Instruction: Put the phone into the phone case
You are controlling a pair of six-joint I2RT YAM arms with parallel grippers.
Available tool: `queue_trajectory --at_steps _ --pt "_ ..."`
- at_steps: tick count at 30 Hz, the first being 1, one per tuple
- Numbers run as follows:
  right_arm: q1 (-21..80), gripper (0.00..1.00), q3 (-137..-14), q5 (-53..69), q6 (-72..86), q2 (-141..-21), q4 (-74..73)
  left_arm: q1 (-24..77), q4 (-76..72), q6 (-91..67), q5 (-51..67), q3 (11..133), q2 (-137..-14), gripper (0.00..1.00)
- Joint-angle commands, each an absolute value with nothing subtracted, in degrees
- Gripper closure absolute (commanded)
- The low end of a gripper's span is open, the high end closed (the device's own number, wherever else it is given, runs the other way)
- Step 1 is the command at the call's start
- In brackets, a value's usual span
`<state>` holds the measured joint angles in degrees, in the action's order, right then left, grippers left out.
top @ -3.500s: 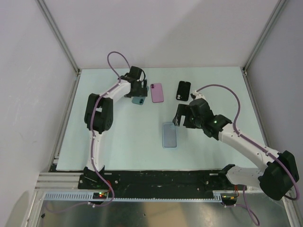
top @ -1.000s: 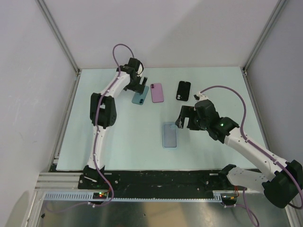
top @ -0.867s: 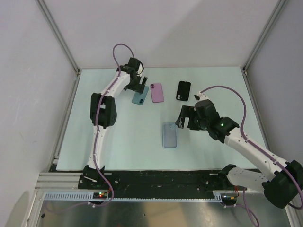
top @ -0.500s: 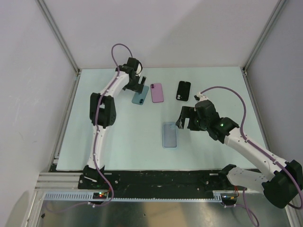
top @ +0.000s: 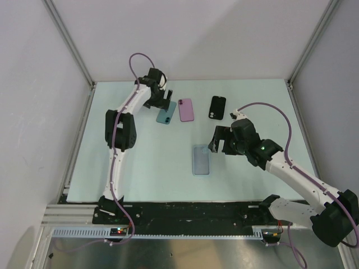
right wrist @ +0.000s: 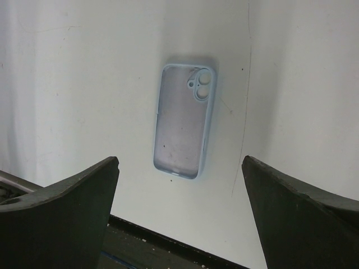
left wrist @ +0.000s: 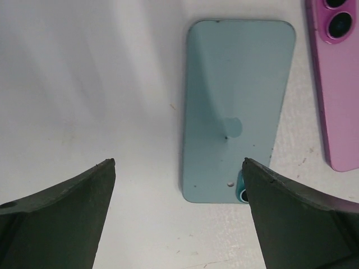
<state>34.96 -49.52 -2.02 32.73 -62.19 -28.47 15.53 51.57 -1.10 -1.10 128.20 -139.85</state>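
Left hand [top: 161, 101] is on the move: it has shifted slightly over the teal phone [top: 166, 114] toward the far edge of the counter [top: 140, 157], the forearm now running steeper and straighter. That phone, mostly hidden under the hand a few seconds ago, now shows nearly its whole back. Over on the other side, the right hand [top: 215, 139] has eased a touch toward the right edge, its arm swinging outward with it.
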Motion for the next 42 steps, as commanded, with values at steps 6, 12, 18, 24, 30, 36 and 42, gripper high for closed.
queue_trajectory --at_steps 6,12,18,24,30,36,42 --pt "34.47 0.03 -48.97 -1.47 32.17 -61.39 -27.15 20.22 51.15 -1.52 2.05 130.69 -141.00 0.00" --pt "34.49 0.03 -48.95 -1.21 32.25 -62.00 -26.55 23.16 51.15 -1.30 2.32 132.65 -141.91 0.01" --pt "34.54 0.03 -48.90 -1.48 32.27 -62.10 -26.70 21.92 51.10 -1.40 -1.42 131.60 -140.73 0.00" --pt "34.41 0.03 -48.94 -0.98 32.32 -62.77 -25.88 20.08 51.07 -0.30 -2.36 129.84 -139.56 0.00" --pt "34.37 0.03 -48.95 -0.94 32.44 -63.21 -25.78 19.81 51.08 -0.09 -2.79 129.64 -141.03 0.00" --pt "34.37 0.03 -48.92 -1.09 32.29 -62.95 -25.98 19.78 51.09 -0.32 -3.05 130.34 -142.07 0.04" --pt "34.22 0.03 -48.92 -0.91 32.40 -62.60 -26.26 19.70 51.21 -0.22 -1.36 128.86 -141.67 0.10"
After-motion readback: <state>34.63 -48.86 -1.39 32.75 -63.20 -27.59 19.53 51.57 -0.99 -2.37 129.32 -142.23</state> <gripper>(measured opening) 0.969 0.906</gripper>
